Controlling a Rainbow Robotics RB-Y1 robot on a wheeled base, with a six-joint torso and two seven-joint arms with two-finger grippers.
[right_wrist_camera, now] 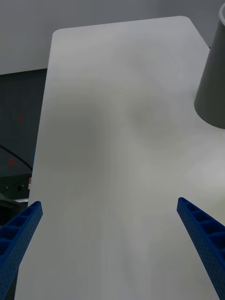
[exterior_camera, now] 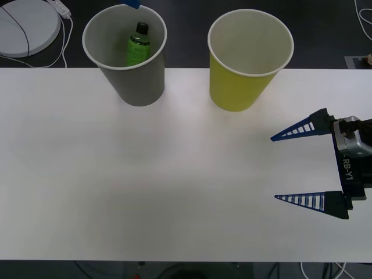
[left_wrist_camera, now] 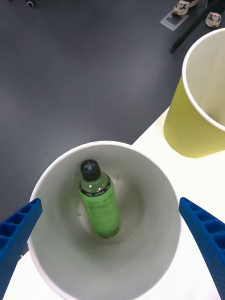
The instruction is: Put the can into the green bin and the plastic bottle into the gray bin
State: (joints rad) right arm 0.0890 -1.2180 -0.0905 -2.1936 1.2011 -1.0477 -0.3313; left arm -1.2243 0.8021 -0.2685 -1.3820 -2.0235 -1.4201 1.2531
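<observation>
Bottle in bin: the plastic bottle [exterior_camera: 138, 44] stands slightly tilted inside the gray bin [exterior_camera: 133, 81], black cap up, its base on the bin's pale floor and touched by nothing. The left gripper [left_wrist_camera: 112, 243] hangs directly above the gray bin's mouth, blue fingers [left_wrist_camera: 204, 234] spread wide to either side of the rim and holding nothing. Just beside it at the far edge of the white table [exterior_camera: 145, 186] stands the green bin [exterior_camera: 244, 81], upright, what shows of its white inside bare. The right gripper [exterior_camera: 293, 168] hovers over the table's right side, well apart from both bins, its fingers [exterior_camera: 302, 201] likewise wide apart and empty.
</observation>
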